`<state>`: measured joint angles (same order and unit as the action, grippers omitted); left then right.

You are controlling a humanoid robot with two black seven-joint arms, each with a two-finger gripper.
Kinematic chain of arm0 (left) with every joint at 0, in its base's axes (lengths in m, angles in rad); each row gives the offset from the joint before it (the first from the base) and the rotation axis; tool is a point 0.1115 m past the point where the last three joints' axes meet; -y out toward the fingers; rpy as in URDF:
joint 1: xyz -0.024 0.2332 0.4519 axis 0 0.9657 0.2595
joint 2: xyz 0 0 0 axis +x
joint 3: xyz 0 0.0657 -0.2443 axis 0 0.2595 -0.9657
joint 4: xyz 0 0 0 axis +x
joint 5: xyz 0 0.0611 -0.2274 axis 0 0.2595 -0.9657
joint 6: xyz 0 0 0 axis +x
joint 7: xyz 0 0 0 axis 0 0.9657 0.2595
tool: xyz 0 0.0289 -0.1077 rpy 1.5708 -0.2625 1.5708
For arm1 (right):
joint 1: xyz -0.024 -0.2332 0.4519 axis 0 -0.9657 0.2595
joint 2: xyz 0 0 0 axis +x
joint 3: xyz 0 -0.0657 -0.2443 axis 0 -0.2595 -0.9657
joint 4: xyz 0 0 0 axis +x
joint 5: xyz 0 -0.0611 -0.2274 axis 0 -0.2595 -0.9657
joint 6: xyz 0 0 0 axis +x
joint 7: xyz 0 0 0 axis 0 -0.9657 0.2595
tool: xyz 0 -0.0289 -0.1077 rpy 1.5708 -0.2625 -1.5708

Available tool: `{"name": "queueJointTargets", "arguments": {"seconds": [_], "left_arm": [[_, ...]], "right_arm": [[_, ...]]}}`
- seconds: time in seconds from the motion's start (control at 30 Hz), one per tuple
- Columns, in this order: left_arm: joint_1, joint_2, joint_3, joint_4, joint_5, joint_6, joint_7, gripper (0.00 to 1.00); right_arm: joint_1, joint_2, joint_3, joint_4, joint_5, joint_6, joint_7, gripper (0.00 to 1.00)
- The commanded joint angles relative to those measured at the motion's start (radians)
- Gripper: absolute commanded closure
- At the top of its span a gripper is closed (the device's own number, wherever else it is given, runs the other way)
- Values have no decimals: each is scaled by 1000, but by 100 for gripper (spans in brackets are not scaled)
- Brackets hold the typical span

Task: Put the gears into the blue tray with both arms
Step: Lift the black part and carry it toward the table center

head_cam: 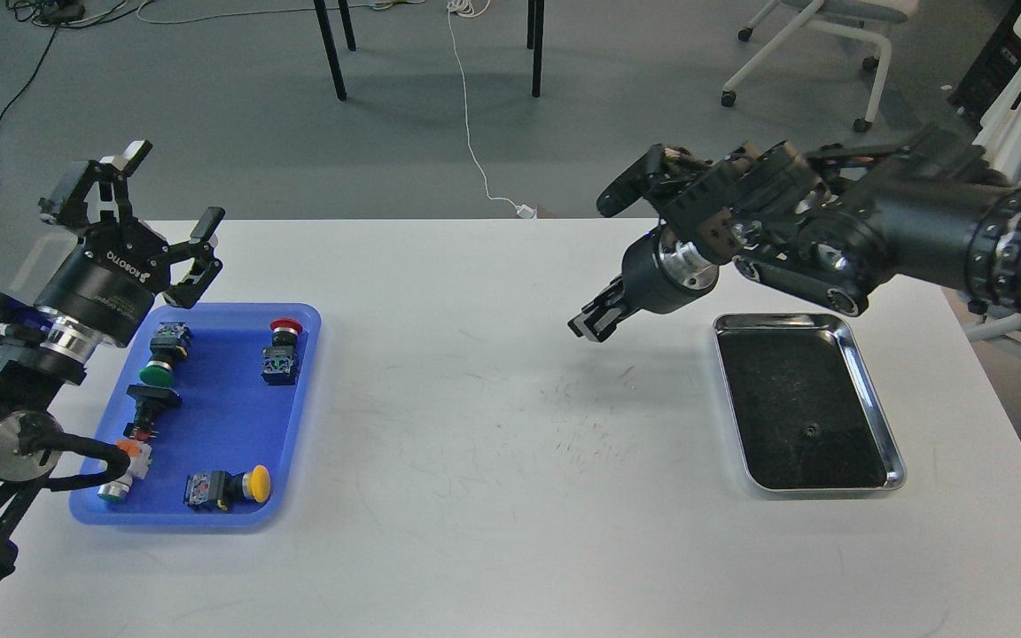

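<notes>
Bright-blue tray of smooth plastic, faintly glossy. Silver tray of polished metal, mirror-bright at the rim, lined in matt, rough-looking black. White surface, matt, scuffed with fine dark scratches at mid-span. Left hand in matt black, brushed-metal wrist ring below it.

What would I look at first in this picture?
Probably the bright blue tray on the left of the white table, holding push-button switches with coloured caps. Then the two big black arms: the left gripper with jaws wide open above the tray's far end, the right gripper hanging beside the silver tray.
</notes>
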<state>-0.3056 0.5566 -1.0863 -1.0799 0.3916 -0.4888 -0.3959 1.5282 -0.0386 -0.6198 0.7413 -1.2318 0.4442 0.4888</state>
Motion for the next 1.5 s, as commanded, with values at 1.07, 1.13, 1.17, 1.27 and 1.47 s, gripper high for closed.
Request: {"name": "queueJointTargets", "arguments": {"seconds": [1.07, 1.13, 1.17, 1.27, 1.47], "left_arm": [[5, 23, -11, -40, 3, 0, 2, 2], [5, 23, -11, -40, 3, 0, 2, 2], [5, 23, -11, -40, 3, 0, 2, 2], [5, 23, -11, -40, 3, 0, 2, 2], [6, 25, -11, -40, 3, 0, 2, 2]], "right_arm": [[-126, 39, -117, 66, 63, -226, 0, 78], [-126, 39, -117, 73, 63, -226, 0, 77], [-126, 39, -117, 82, 63, -226, 0, 77], [-126, 39, -117, 89, 61, -226, 0, 76], [-126, 39, -117, 90, 61, -226, 0, 73]]}}
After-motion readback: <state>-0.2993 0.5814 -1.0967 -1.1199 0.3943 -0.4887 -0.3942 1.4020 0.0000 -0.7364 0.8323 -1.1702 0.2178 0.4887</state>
